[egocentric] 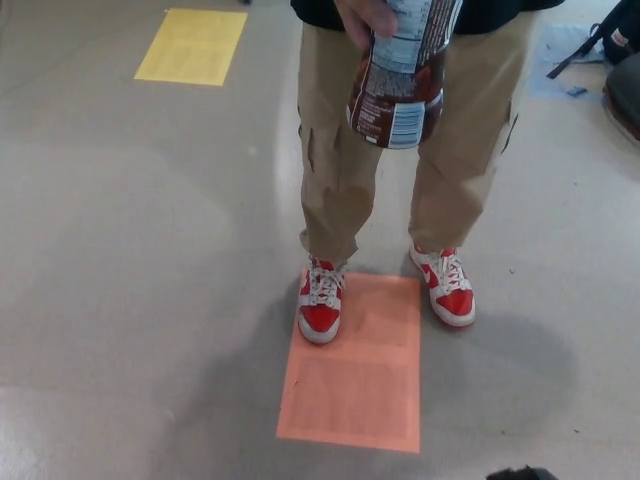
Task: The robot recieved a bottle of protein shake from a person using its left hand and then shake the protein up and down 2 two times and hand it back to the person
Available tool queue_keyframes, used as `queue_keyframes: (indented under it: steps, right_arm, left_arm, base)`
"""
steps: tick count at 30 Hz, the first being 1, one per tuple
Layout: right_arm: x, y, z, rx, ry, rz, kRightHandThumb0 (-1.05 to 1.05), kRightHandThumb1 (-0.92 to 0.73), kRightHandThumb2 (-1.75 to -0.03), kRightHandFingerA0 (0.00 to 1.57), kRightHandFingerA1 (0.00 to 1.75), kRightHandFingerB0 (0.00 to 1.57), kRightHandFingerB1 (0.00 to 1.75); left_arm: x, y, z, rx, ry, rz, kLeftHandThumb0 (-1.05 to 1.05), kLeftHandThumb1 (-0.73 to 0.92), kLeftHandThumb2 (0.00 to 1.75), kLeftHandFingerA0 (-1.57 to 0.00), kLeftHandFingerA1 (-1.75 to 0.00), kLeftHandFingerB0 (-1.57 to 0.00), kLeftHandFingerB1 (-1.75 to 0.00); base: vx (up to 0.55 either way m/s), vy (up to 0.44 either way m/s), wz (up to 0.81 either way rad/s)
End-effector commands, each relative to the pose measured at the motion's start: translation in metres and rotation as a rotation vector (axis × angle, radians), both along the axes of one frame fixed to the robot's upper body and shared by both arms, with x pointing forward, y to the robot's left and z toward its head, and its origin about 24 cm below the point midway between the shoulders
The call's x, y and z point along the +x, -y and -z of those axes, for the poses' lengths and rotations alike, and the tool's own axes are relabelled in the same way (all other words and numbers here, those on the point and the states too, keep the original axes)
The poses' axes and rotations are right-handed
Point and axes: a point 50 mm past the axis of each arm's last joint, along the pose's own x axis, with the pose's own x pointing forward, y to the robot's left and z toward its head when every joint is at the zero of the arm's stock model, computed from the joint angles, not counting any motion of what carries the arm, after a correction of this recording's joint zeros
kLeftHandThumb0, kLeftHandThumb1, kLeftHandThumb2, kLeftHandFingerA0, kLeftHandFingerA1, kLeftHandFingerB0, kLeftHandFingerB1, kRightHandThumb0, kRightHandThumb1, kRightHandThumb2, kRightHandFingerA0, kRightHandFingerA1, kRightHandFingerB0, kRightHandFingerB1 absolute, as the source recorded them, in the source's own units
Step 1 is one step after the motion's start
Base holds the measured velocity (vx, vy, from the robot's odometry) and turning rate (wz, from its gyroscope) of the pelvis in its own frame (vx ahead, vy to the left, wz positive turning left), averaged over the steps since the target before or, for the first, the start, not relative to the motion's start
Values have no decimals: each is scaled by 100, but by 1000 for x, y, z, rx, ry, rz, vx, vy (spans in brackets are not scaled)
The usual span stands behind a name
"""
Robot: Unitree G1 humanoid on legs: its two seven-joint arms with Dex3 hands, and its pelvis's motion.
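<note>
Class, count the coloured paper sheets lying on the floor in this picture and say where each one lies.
2. An orange sheet lies under the person's shoes; a yellow sheet lies at upper left. Others may lie outside the view.

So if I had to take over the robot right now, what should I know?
Left hand: not in view. Right hand: just in view at the bottom edge.
Bottle: held by the person's hand, hanging in front of their tan trousers, near the picture's top.
Person: standing on the floor, one shoe on the orange sheet, the other just beside it.
Done: nothing yet, the robot has not taken the bottle.
Left: take it with the left hand, shake it up and down twice, hand it back.
</note>
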Motion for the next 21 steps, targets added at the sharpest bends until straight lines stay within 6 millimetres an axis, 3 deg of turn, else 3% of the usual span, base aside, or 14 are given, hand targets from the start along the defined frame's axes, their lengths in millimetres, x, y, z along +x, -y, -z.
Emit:
queue_keyframes:
  steps: [1, 5, 10, 14, 17, 20, 21]
  right_arm:
    - [13, -9, -16, -100, 280, -122, -47, -51, -116, 105, 101, 90, 82]
    - [12, -9, -15, -111, 281, -136, -47, -52, -115, 106, 104, 89, 83]
    - [12, -9, -15, -128, 286, -141, -48, -50, -112, 103, 99, 90, 82]
    - [11, -9, -14, -120, 286, -135, -49, -51, -114, 105, 101, 91, 82]
    - [11, -9, -14, -118, 284, -136, -49, -52, -115, 105, 101, 91, 82]
    - [10, -9, -14, -122, 288, -141, -49, -51, -115, 107, 102, 92, 83]
    - [8, -10, -13, -129, 293, -149, -49, -50, -115, 108, 103, 92, 83]
  left_arm:
    - [24, -2, -34, 27, 324, 183, -21, 80, 64, -90, -48, -77, -49]
    - [38, 4, -49, -48, 393, 210, -18, 82, 64, -92, -48, -78, -53]
    - [68, 20, -90, -227, 505, 291, -18, 84, 64, -88, -52, -72, -61]
    - [89, 32, -128, -344, 539, 349, -20, 80, 64, -94, -53, -72, -63]
    - [93, 36, -137, -385, 541, 352, -19, 79, 63, -95, -55, -72, -62]
    - [101, 44, -156, -453, 560, 369, -18, 79, 63, -99, -64, -73, -64]
    - [102, 49, -163, -505, 566, 378, -16, 79, 63, -97, -80, -74, -68]
  base:
    - [0, 0, 0]
    - [0, 0, 0]
    - [0, 0, 0]
    - [0, 0, 0]
    - [0, 0, 0]
    - [0, 0, 0]
    - [0, 0, 0]
